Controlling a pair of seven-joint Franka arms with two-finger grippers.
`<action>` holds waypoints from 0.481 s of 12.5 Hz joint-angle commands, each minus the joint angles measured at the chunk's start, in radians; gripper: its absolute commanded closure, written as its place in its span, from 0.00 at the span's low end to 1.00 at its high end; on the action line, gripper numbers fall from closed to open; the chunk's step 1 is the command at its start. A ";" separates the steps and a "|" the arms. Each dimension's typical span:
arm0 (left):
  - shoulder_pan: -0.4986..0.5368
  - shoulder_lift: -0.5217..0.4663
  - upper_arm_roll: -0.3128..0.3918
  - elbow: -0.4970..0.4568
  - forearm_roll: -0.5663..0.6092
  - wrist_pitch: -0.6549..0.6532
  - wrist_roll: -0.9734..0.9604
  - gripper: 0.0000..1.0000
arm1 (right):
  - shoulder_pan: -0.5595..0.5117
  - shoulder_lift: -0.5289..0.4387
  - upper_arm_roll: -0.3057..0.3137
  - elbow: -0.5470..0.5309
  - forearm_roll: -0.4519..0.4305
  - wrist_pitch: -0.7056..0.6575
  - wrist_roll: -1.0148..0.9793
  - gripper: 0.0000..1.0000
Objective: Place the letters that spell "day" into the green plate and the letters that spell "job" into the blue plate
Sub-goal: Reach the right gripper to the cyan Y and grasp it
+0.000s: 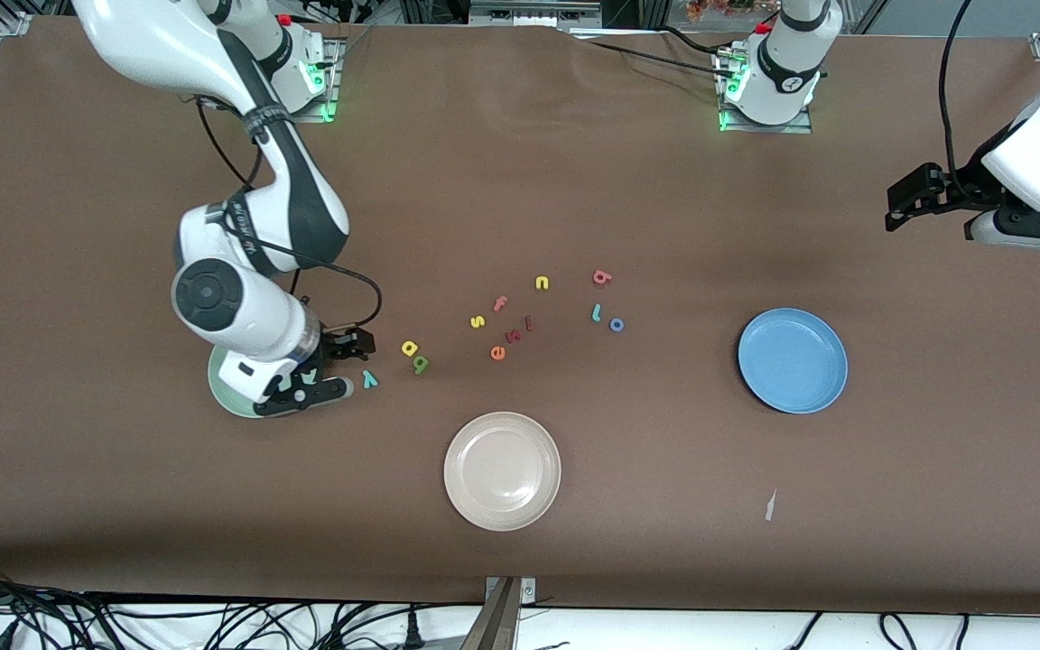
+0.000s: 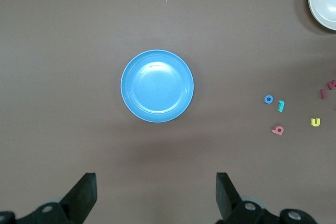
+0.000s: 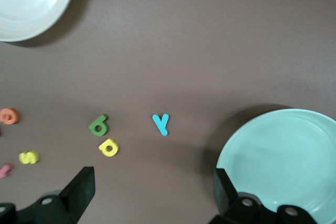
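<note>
The yellow letter (image 1: 409, 348), the olive-green letter (image 1: 420, 364) and the teal "y" (image 1: 369, 379) lie close together beside the green plate (image 1: 224, 390). My right gripper (image 1: 346, 366) hangs open and empty between that plate and the "y" (image 3: 161, 124); the arm hides much of the plate. The teal hooked letter (image 1: 596, 312), blue "o" (image 1: 617, 325) and salmon "b" (image 1: 602, 277) lie on the table, apart from the empty blue plate (image 1: 793, 359). My left gripper (image 1: 899, 206) waits open and empty near the left arm's end of the table, with the blue plate (image 2: 157, 85) in its view.
A beige plate (image 1: 502, 469) sits nearer the front camera than the letters. A yellow "n" (image 1: 542, 283), yellow "s" (image 1: 478, 320), salmon "f" (image 1: 500, 303), orange "e" (image 1: 497, 352) and two red letters (image 1: 521, 330) lie mid-table. A paper scrap (image 1: 770, 506) lies near the front edge.
</note>
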 commanded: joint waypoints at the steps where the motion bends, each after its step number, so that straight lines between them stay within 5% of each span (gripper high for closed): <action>1: 0.008 0.007 -0.005 0.023 -0.008 -0.021 0.019 0.00 | -0.010 -0.011 -0.011 -0.106 -0.020 0.109 -0.014 0.00; 4: 0.008 0.007 -0.005 0.023 -0.008 -0.021 0.019 0.00 | 0.015 0.007 -0.009 -0.247 -0.021 0.287 -0.011 0.00; 6: 0.008 0.007 -0.005 0.025 -0.008 -0.021 0.019 0.00 | 0.036 0.032 -0.009 -0.250 -0.020 0.306 -0.010 0.00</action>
